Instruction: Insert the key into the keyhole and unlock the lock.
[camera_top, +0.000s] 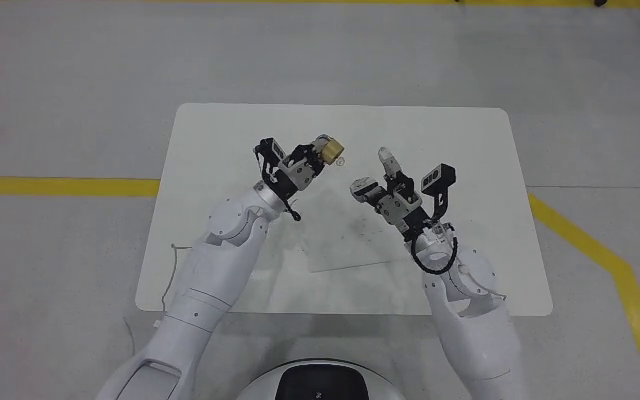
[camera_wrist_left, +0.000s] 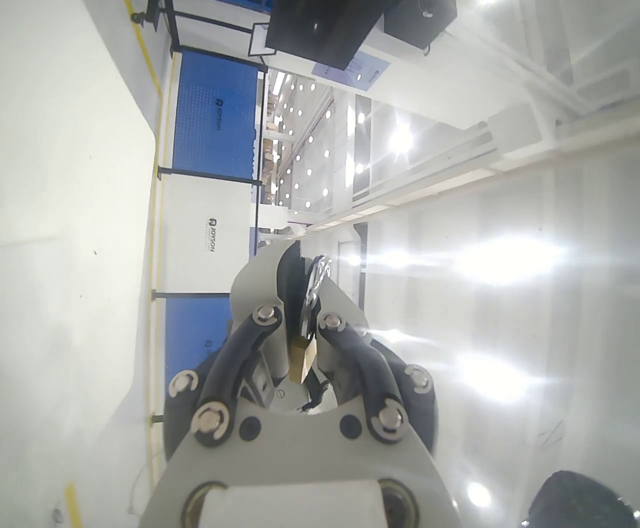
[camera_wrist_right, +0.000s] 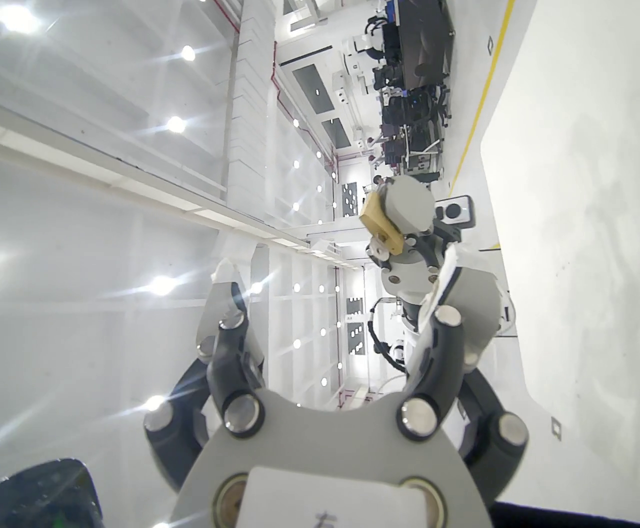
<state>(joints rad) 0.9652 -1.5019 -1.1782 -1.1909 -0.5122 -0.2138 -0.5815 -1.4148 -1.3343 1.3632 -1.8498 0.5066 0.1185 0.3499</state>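
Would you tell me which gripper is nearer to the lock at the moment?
Left. The left gripper is shut on the lock, with the brass body between its fingers. The right gripper is open and apart from the lock, facing it across a gap.

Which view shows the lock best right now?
The right wrist view: the brass lock faces that camera, its broad side clear, clamped in the left pincer. In the top view it is small at that pincer's tip. In the left wrist view it is a narrow brass edge between the fingers.
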